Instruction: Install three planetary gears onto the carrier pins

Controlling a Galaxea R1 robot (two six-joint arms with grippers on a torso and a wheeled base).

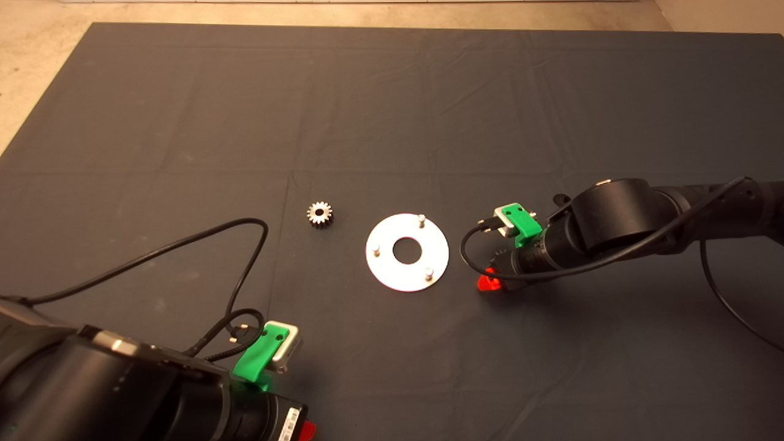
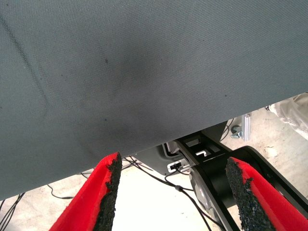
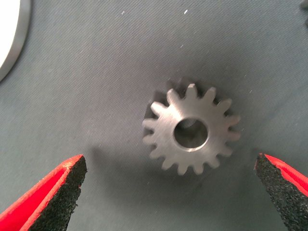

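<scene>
The silver carrier disc (image 1: 407,252) lies flat at mid-mat with three upright pins (image 1: 421,218), all bare. One planetary gear (image 1: 320,214) lies on the mat to the disc's left. A second gear (image 3: 191,130) lies flat on the mat in the right wrist view, between the open fingers of my right gripper (image 3: 168,163). In the head view this gripper (image 1: 493,280) is low over the mat just right of the disc and hides that gear. A third gear is out of view. My left gripper (image 1: 308,430) is parked at the lower left, open and empty.
The disc's rim (image 3: 9,38) shows at the edge of the right wrist view. Black cables (image 1: 245,269) loop over the mat near the left arm. The left wrist view looks past the mat's edge (image 2: 159,142) at the robot's base and the floor.
</scene>
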